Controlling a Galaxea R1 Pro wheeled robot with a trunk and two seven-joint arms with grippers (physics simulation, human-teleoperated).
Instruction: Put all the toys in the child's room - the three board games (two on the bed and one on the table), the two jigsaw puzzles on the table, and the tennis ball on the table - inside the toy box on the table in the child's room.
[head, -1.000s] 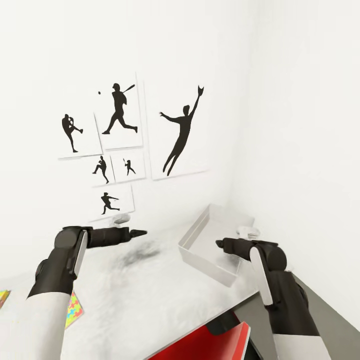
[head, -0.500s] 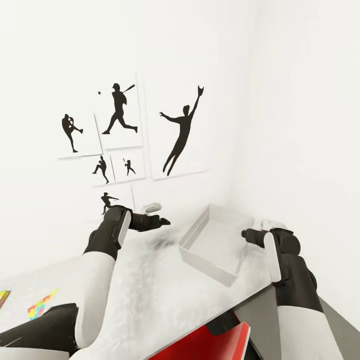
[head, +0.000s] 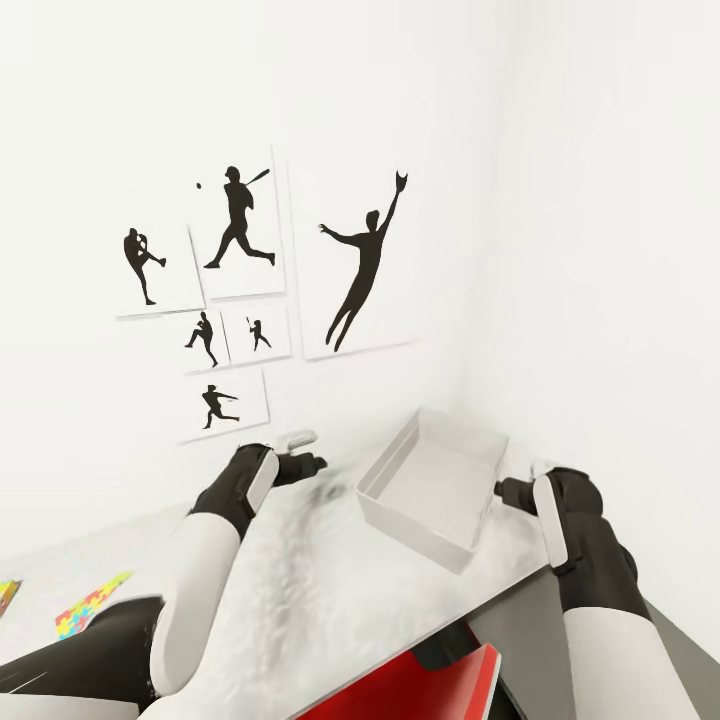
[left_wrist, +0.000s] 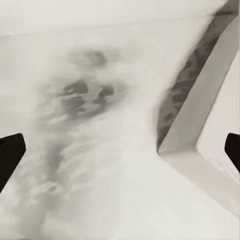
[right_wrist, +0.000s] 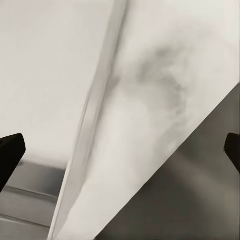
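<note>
The light grey toy box (head: 432, 488) stands on the table (head: 300, 575) near the corner of the white walls, and its floor shows bare. My left gripper (head: 312, 464) hovers just left of the box, open, with the box's corner (left_wrist: 200, 145) ahead of its spread fingertips (left_wrist: 10, 155). My right gripper (head: 506, 491) is at the box's right wall, open and holding nothing; the box wall (right_wrist: 92, 115) and the table top (right_wrist: 155, 115) lie below it. One jigsaw puzzle (head: 88, 606) lies flat at the table's left, and another puzzle's edge (head: 6, 592) shows beside it.
Baseball silhouette posters (head: 240, 290) hang on the wall behind the table. A red object (head: 420, 685) sits below the table's front edge. The table's dark grey side panel (head: 520, 640) runs under my right arm.
My left arm swung forward and right toward the toy box, uncovering a jigsaw puzzle. My right gripper moved right, from over the box's front to its right wall.
</note>
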